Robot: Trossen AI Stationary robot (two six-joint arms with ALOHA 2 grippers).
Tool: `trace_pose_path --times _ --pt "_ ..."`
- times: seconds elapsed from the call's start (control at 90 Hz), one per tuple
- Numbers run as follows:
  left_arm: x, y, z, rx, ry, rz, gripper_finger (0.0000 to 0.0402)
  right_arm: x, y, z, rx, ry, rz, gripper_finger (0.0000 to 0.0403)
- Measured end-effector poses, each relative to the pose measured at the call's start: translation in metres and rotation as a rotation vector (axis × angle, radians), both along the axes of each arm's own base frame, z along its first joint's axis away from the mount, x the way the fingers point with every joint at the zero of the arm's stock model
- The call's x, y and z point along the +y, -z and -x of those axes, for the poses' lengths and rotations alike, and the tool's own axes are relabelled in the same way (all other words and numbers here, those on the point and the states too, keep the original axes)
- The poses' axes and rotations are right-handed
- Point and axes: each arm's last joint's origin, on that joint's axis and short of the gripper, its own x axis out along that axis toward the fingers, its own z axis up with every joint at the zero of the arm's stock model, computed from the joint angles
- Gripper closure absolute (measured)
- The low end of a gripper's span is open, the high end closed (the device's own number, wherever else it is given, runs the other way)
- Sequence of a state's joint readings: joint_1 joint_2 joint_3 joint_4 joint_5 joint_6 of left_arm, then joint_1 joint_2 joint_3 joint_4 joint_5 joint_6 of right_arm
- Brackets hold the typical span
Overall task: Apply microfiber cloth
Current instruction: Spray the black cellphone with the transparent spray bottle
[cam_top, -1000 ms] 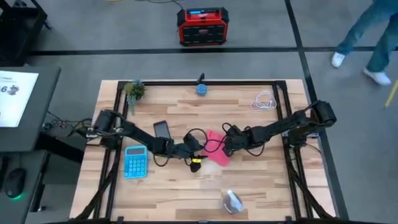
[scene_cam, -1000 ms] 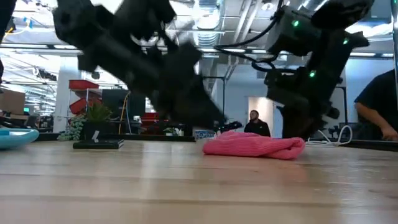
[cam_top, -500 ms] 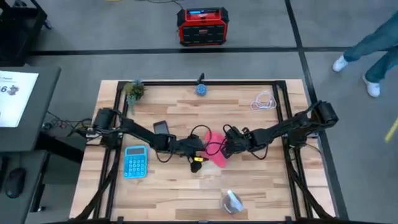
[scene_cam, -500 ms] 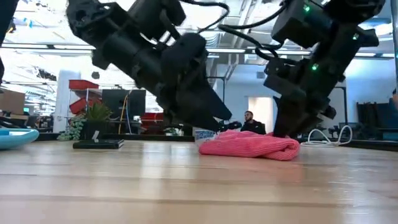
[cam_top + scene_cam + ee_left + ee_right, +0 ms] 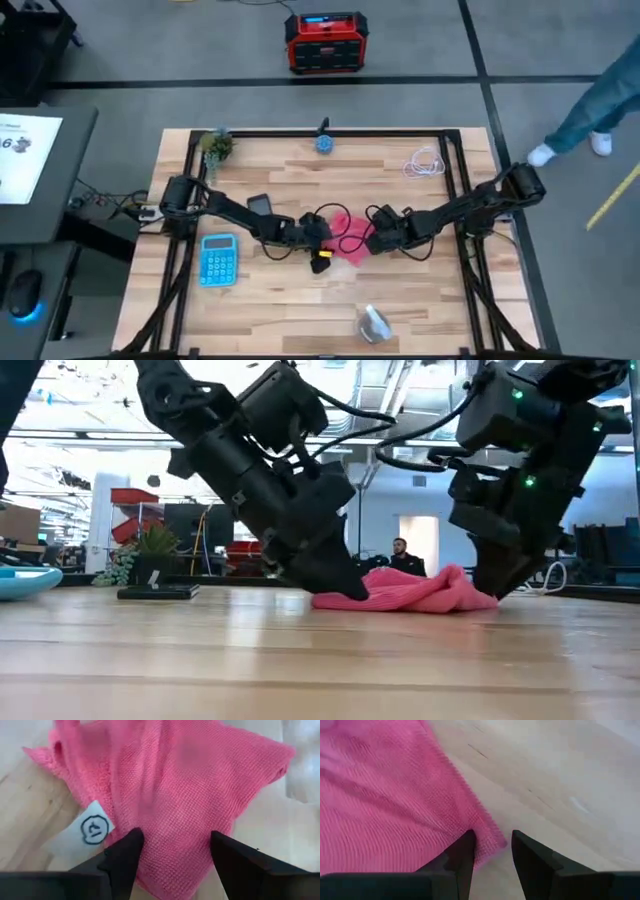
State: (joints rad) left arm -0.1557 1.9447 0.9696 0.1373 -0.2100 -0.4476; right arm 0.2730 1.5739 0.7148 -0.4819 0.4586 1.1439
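Note:
The pink microfiber cloth (image 5: 346,236) lies crumpled on the wooden table's middle, with a white tag (image 5: 93,828) at one edge. My left gripper (image 5: 172,845) stands open over the cloth's left end (image 5: 335,598), pointing down. My right gripper (image 5: 491,846) is open at the cloth's right end (image 5: 478,596), with a cloth corner (image 5: 492,839) between its fingers. In the high view both grippers (image 5: 318,236) (image 5: 378,240) flank the cloth. My left gripper comes slanting down from the table's left, and its open fingertips (image 5: 131,845) rest on the cloth's left part (image 5: 170,820). The cloth lies bunched up on the table under them. My right gripper comes slanting down from the right. One finger (image 5: 466,845) rests on the cloth near its corner, the other (image 5: 521,845) on bare wood.
A black phone (image 5: 260,206) and a light-blue calculator (image 5: 217,258) lie left of the cloth. A small plant (image 5: 214,145), a blue object (image 5: 324,143), a white cable (image 5: 424,162) and a grey object (image 5: 374,323) lie around the table's edges. A person walks beyond the table's right side (image 5: 590,110).
My left gripper has moved down and toward the table's right onto the cloth's left end. My right gripper has lowered at the cloth's right end. The cloth has bunched up between them, with a hump risen near its right end.

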Motion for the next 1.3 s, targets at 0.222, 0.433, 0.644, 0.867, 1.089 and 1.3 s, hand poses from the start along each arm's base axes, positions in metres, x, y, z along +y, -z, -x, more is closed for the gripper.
trace_pose_path --times 0.222,0.433,0.644,0.867,1.089,1.3 --pt "-0.006 -0.027 0.003 -0.084 0.003 0.008 0.0182 0.021 -0.015 -0.004 -0.11 -0.08 0.078 0.0286" --pt "-0.004 -0.021 0.001 -0.086 -0.021 -0.026 0.0182 0.027 -0.017 -0.022 -0.231 -0.193 0.117 0.0286" --pt "-0.001 -0.02 0.003 -0.063 -0.074 -0.099 0.0182 0.018 -0.023 -0.035 -0.281 -0.29 0.173 0.0286" --pt "0.007 -0.013 0.011 0.049 -0.12 -0.142 0.0182 0.001 -0.001 -0.029 -0.256 -0.277 0.1 0.0286" --pt "-0.017 -0.02 0.021 0.068 -0.096 -0.146 0.0182 0.018 0.011 -0.018 -0.204 -0.356 -0.001 0.0286" --pt "-0.038 -0.053 0.048 0.057 -0.163 -0.256 0.0182 0.037 -0.011 -0.006 -0.24 -0.417 -0.016 0.0286"
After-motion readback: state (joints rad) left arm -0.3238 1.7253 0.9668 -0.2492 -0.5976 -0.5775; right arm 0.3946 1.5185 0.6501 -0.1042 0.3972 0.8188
